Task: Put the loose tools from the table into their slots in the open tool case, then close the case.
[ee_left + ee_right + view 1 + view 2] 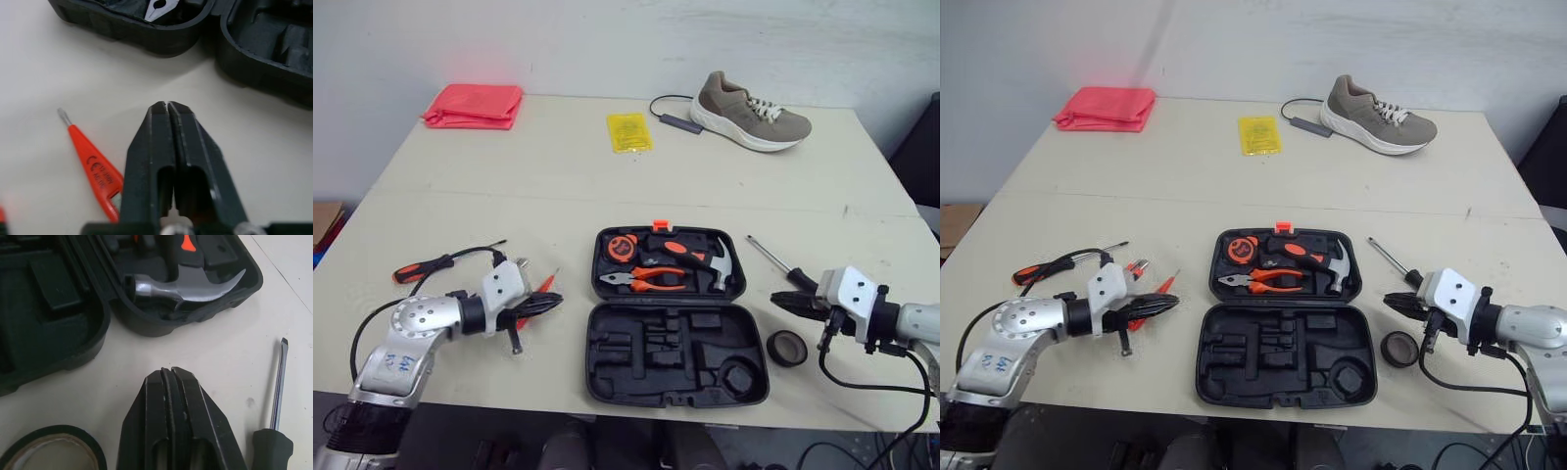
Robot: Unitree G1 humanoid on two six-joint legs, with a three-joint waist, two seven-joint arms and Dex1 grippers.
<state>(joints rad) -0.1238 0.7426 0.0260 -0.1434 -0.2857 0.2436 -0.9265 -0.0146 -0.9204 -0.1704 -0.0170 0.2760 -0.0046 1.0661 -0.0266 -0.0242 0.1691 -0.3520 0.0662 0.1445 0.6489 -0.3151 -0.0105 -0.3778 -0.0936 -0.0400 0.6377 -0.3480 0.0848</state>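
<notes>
- Head views: the open tool case [636,372] lies at the near centre of the table [558,186]. Its far half holds a tape measure [622,247], pliers [641,282] and a hammer [705,259]; the slots in its near half are empty.
- Head views: the left gripper [553,302] sits low, left of the case, and the right gripper [783,301] sits right of it. A black-and-orange screwdriver [421,267] lies further left, and a black tape roll [787,348] lies near the right gripper.
- Left wrist view: the left gripper's fingers are pressed together and hold nothing. An orange tester screwdriver [93,166] lies just beside them.
- Right wrist view: the right gripper's fingers are likewise pressed together and empty. A flat-blade screwdriver [278,382] lies just beside them.
- Hazard: descending with the fingers together would probably push these thin, flat-lying tools across the table rather than grasp them.
- Hazard: a tool left proud of its slot would likely stop the case from closing.
</notes>
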